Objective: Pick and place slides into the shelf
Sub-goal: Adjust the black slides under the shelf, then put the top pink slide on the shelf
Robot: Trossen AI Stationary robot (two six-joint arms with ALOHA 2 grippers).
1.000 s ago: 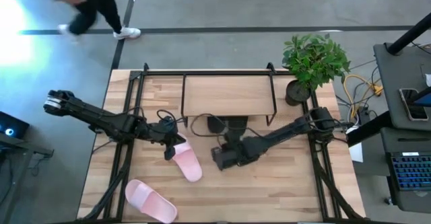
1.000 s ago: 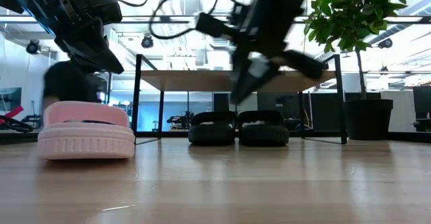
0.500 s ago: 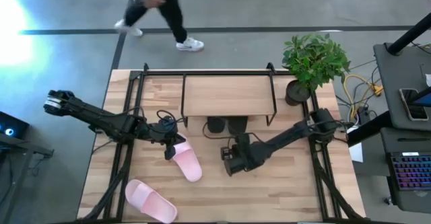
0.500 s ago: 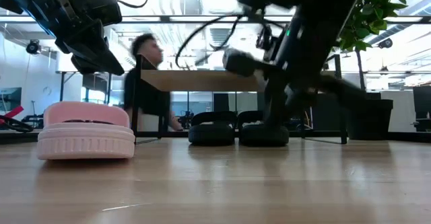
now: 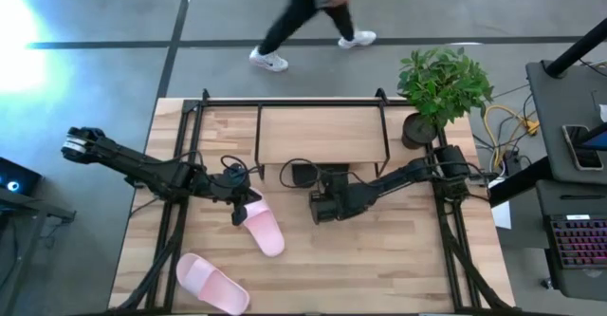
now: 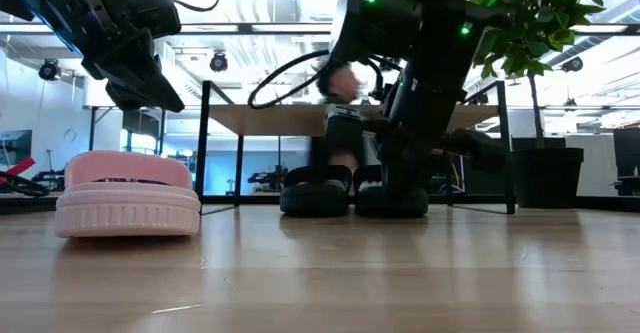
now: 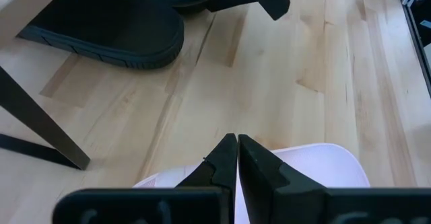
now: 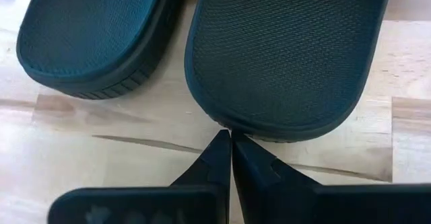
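Two black slides [image 5: 318,176] lie side by side under the shelf [image 5: 322,134], soles on the table, also seen in the low view [image 6: 315,191] and the right wrist view [image 8: 289,56]. One pink slide [image 5: 266,229] lies mid-table and the other pink slide [image 5: 211,283] near the near edge. My left gripper [image 5: 241,205] is shut and hovers above the first pink slide [image 7: 316,167], clear of it. My right gripper [image 5: 321,202] is shut, at the near end of the right-hand black slide. My right gripper's shut fingertips [image 8: 231,138] stand at the rim of the right-hand black slide's rounded near end [image 8: 269,131]. They come from the table's near side, slanting down. I cannot tell whether they touch it. The slide lies flat on the table.
A potted plant [image 5: 438,93] stands at the far right corner beside the shelf. Black frame rails run along the table's left [image 5: 171,221] and right [image 5: 453,231] sides. A person [image 5: 308,17] walks on the floor beyond the far edge. Bare wood lies right of the pink slides.
My right gripper has dropped from in front of the shelf top to table level, swung a little right, then moved toward the far edge up to the black slides. The black slides and pink slides have stayed put. The person has walked rightward behind the table.
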